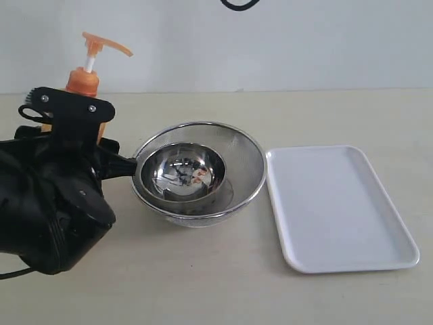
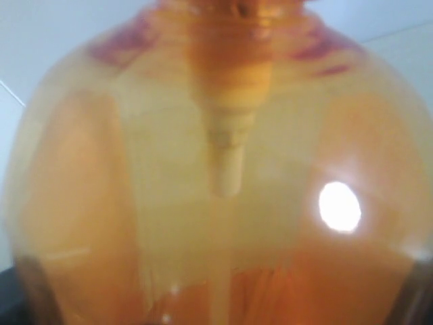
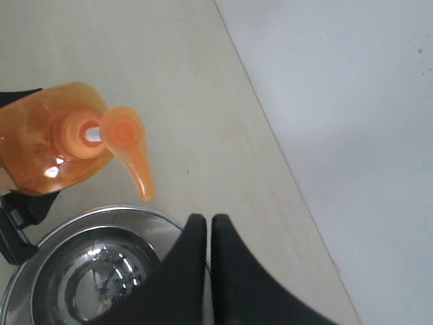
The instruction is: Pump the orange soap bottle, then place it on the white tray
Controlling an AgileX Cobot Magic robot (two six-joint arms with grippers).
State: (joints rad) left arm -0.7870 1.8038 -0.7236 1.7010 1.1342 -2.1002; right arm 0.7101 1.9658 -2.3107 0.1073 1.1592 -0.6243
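Closest to the exterior camera is the black bulk of the left arm (image 1: 54,217), filling the scene at about 8 o'clock. Its left gripper (image 1: 74,115) reaches back to the orange soap bottle (image 1: 82,81), which stands upright at about 10 o'clock from the bowls. The arm hides the bottle's base. The left wrist view is filled by the bottle's translucent shoulder and dip tube, with only dark slivers of the fingers (image 2: 13,298) in the corners. From the right wrist view, black finger parts lie against opposite sides of the bottle, so the gripper is clasped around its body. The orange pump head (image 1: 101,42) sits raised on its exposed white stem (image 1: 90,62), with the spout pointing toward 3 o'clock in the exterior view.

At the centre of the beige table (image 1: 203,284) a polished steel bowl (image 1: 162,176) nests inside a wider steel mesh strainer (image 1: 249,159). The white tray (image 1: 338,210) lies flat at 3 o'clock from the strainer, just beside it and well apart from the bottle.

The right gripper (image 3: 208,220) does not appear in the exterior view. Its own camera shows the two black fingers pressed nearly together with nothing between them, above the strainer's rim and near the spout tip.
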